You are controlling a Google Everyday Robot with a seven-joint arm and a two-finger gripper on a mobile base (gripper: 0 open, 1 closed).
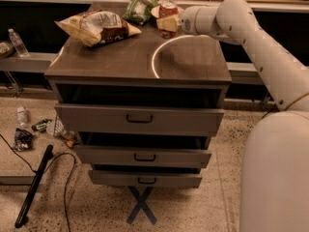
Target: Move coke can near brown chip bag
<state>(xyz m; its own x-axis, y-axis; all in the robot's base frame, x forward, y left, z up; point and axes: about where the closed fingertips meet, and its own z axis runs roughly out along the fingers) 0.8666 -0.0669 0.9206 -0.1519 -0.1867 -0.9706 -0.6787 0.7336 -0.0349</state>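
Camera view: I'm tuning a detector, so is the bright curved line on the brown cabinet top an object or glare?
Camera view: glare, a thin bright arc reflected on the brown wooden cabinet top, casting no shadow; lighting dim and warm; the gripper sits at the small red coke can near the back edge.

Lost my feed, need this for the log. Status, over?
Tool shut on coke can, rear of cabinet top. Brown chip bag to its left. Green bag between them, slightly behind.
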